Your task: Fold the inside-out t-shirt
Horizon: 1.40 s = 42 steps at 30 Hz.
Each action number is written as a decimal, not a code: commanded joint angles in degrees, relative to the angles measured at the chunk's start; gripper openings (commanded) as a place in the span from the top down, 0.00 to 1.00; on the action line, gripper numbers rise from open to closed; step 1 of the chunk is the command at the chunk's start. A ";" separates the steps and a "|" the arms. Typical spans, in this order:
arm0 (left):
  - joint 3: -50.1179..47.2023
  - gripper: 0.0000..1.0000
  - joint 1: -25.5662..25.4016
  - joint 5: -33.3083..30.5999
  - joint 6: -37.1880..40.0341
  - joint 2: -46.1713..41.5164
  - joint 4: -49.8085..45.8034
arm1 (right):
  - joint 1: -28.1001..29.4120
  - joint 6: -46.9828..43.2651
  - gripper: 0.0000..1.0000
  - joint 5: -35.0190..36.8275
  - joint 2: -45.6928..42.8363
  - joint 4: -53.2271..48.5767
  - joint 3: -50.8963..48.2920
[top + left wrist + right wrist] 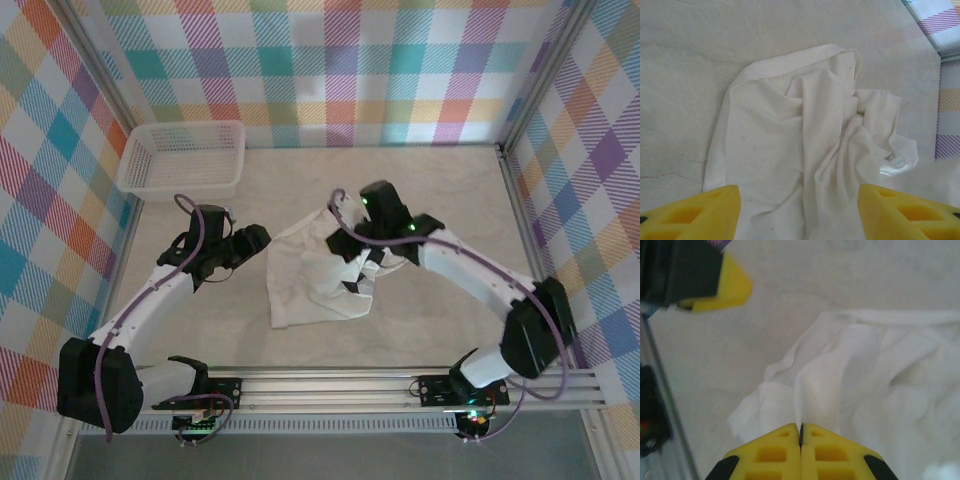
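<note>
- white mesh basket (180, 128) in the far-left corner of the counter (440, 190) — well apart from the cloth
- inside-out t-shirt (310, 285) crumpled mid-counter between the arms, long axis roughly near-left to far-right
- left pincer (799, 195) spread wide, holding nothing, over the shirt's left side
- right pincer (801, 432) closed tight — holding nothing, above the fabric

The t-shirt (310, 285) lies mid-table (440, 190), the left gripper (258, 240) just beside its left edge and the right gripper (801, 434) over its right side. A mesh basket (183, 157) sits in the far-left corner.
</note>
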 commanded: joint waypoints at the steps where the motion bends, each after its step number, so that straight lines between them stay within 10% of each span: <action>1: 1.14 0.37 -0.31 1.83 0.14 1.74 1.27 | 0.30 6.08 0.91 -5.73 -3.11 5.84 -14.57; 8: 1.61 0.37 -0.49 2.36 0.38 3.88 3.26 | 0.58 10.57 0.55 -2.81 -8.11 0.70 -21.75; 28: 19.49 0.43 -27.87 1.57 8.84 22.39 -7.45 | -9.05 28.92 0.44 14.29 -18.61 -2.57 -21.95; 42: 30.61 0.71 -29.84 3.87 10.37 36.55 -16.56 | -9.35 26.67 0.42 10.39 -18.65 -4.04 -21.61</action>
